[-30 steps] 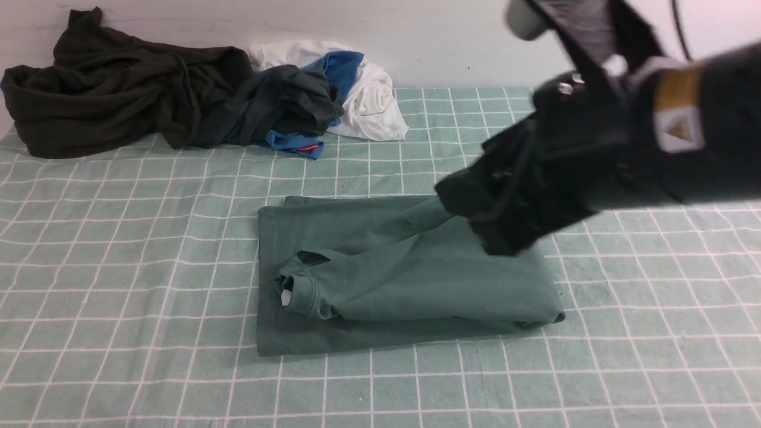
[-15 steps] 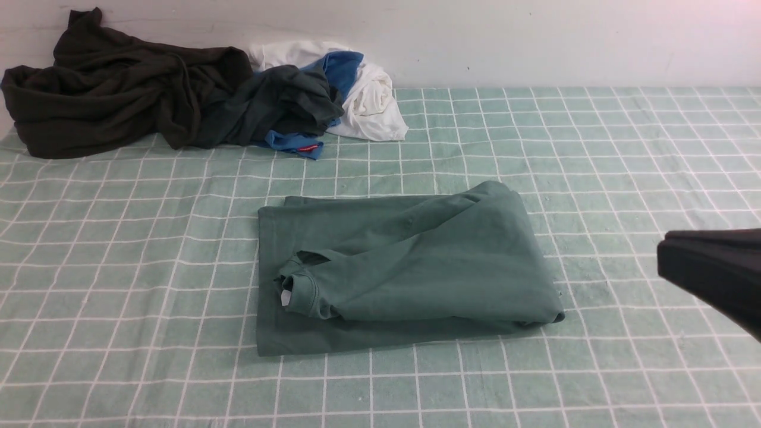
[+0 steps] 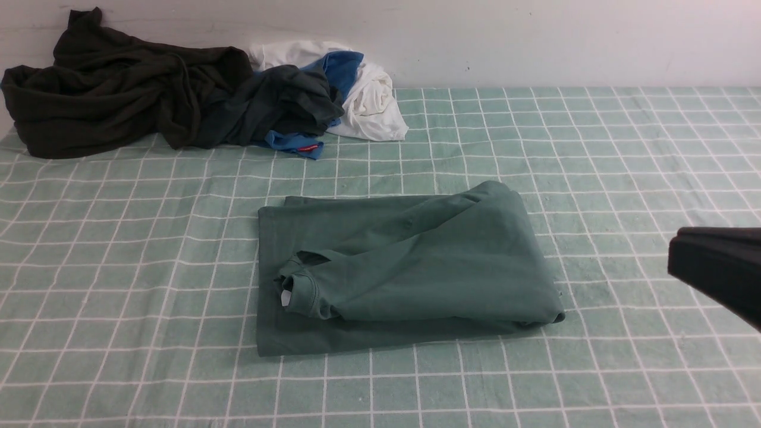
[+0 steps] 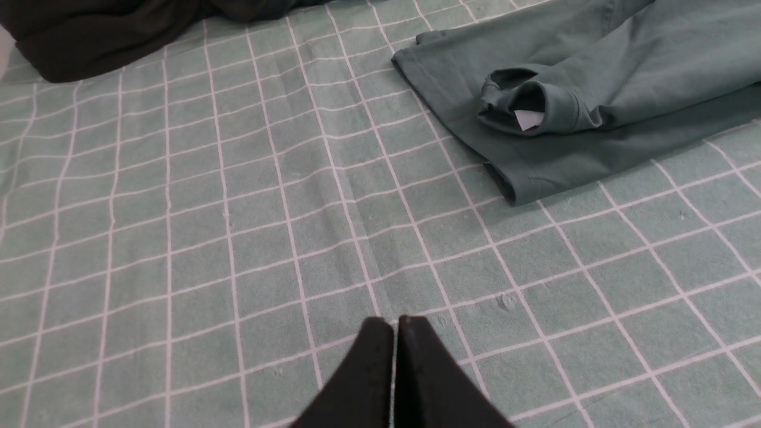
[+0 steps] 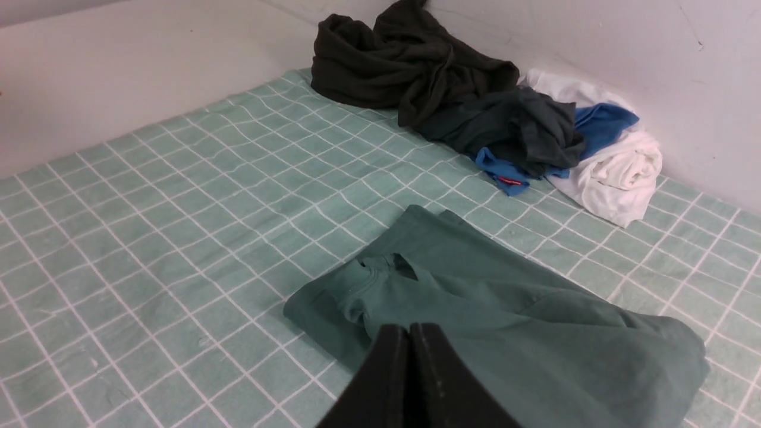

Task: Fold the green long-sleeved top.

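Both grippers, left gripper and right gripper, are closed, empty, apart from the soft, rectangular-folded green long-sleeved top.

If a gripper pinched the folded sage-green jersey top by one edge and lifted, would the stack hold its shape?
Probably not. The sage-green jersey top lies in soft, loose layers with a rumpled collar, so it would likely drape and unfold. It looks light for its spread. On the textured green checked cloth, a push would probably bunch it up instead of sliding it whole.

One folded green top, perhaps four heaped garments, two end effectors.
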You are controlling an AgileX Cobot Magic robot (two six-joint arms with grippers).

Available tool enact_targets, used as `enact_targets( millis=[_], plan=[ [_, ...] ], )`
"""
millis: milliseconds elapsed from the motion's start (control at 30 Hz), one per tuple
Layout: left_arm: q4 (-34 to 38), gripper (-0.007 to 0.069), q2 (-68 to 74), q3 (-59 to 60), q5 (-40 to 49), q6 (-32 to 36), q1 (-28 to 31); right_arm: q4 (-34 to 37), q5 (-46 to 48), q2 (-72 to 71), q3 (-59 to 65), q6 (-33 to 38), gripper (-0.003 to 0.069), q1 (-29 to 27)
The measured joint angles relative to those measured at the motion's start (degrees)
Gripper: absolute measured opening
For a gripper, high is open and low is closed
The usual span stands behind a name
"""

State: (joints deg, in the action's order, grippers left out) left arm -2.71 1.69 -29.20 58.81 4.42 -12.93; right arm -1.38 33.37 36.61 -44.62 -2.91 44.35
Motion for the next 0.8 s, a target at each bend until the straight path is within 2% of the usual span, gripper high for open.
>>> enact_targets(
  millis=[200, 267, 400, 433, 467, 567, 633, 800],
  plan=[
    [0.0, -0.0003, 0.0, 0.0, 0.0, 0.0, 0.0, -0.79, -11.98, -1.53, 7.0, 0.1, -0.0013, -0.61],
    [0.0, -0.0003, 0.0, 0.0, 0.0, 0.0, 0.0, -0.52, -21.41, -4.19, 13.64, 0.1, -0.0013, -3.67],
    [0.0, -0.0003, 0.0, 0.0, 0.0, 0.0, 0.0, 3.46, -31.99, -9.81, 23.27, 0.1, -0.0013, -10.63],
    [0.0, -0.0003, 0.0, 0.0, 0.0, 0.0, 0.0, 5.03, -34.0, -13.58, 28.41, 0.1, -0.0014, -15.51],
    [0.0, -0.0003, 0.0, 0.0, 0.0, 0.0, 0.0, 5.18, -34.13, -14.02, 28.95, 0.1, -0.0014, -15.51],
    [0.0, -0.0003, 0.0, 0.0, 0.0, 0.0, 0.0, 5.81, -33.07, -21.67, 37.09, 0.05, -0.0014, -27.31],
    [0.0, -0.0003, 0.0, 0.0, 0.0, 0.0, 0.0, 5.51, -30.69, -24.89, 39.55, -0.01, -0.0014, -32.04],
    [0.0, -0.0003, 0.0, 0.0, 0.0, 0.0, 0.0, 1.38, -20.16, -35.32, 45.27, -0.77, -0.0014, -41.54]
  ],
)
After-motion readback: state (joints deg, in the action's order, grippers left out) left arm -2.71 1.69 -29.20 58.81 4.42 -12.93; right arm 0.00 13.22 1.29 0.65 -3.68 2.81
